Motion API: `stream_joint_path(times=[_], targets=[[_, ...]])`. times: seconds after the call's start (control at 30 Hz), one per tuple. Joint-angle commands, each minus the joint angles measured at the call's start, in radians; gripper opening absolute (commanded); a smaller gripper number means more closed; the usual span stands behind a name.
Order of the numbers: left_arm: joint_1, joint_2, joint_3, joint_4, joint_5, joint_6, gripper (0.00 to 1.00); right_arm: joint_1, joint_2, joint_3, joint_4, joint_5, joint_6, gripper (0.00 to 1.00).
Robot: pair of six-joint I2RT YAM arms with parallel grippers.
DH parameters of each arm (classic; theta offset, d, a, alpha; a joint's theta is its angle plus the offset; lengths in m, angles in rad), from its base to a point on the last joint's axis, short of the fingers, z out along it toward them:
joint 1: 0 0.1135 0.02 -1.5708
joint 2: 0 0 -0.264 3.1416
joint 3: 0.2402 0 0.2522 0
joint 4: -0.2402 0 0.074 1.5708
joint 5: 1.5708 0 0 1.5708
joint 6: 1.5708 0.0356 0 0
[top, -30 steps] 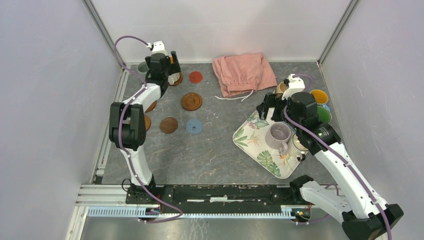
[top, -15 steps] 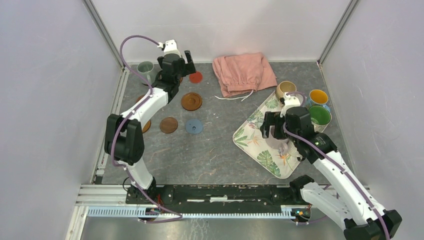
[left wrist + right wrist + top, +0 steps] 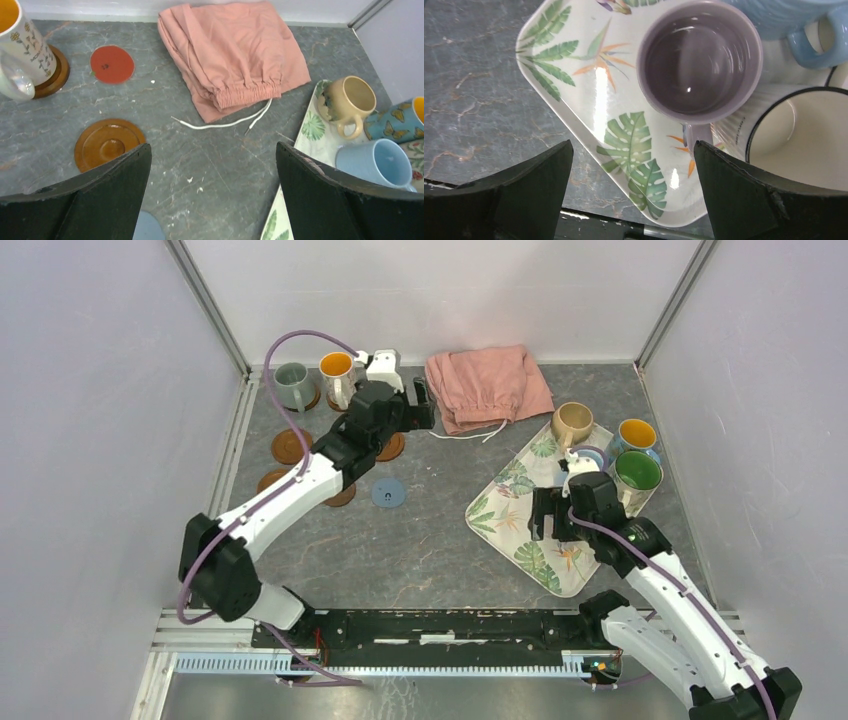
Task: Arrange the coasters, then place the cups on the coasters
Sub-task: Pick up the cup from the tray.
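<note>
Above the grey table [image 3: 430, 540], near the pink cloth [image 3: 235, 55], the left gripper [image 3: 210, 165] hangs wide open, empty. The right gripper [image 3: 633, 150] gapes empty over the leaf-patterned tray [image 3: 574, 95] by the lilac mug [image 3: 699, 60]. The floral mug [image 3: 22, 42] sits on a brown coaster [image 3: 56, 80], with the red coaster [image 3: 112, 64] beside it. The cream mug [image 3: 784, 145] bears print too small to read.

Far left corner of bench [image 3: 430, 550]: corner cup [image 3: 292, 385] stood there; second cup [image 3: 337, 378] just right of it, on its own coaster [image 3: 59, 76]. Flat coaster [image 3: 112, 64] lay right of second cup, centre coaster [image 3: 106, 145] before that, front coaster [image 3: 388, 492] nearer still, left coaster [image 3: 291, 446] by the left wall. Cloth [image 3: 488, 387] lay at far centre. Tray [image 3: 520, 520] lay right of centre. On it: far cup [image 3: 573, 423], middle cup [image 3: 380, 162] before it, near cup [image 3: 701, 60] nearest, side cup [image 3: 784, 130] just beside its right. Outer far cup [image 3: 636, 435] and outer near cup [image 3: 638, 471] stood at tray's right edge; on or off it, unclear.
</note>
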Motion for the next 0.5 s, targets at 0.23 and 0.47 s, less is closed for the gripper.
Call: stream_joint_path(times=[0.23, 0.47], targets=[[-0.067, -0.249, -0.231, -0.060, 0.042, -0.096, 1.00, 0.001, 0.011, -0.029, -0.036, 0.099, 0.030, 0.98], [-0.077, -0.308, -0.304, -0.063, 0.048, -0.115, 1.00, -0.001, 0.031, -0.051, -0.024, 0.088, 0.039, 0.98]])
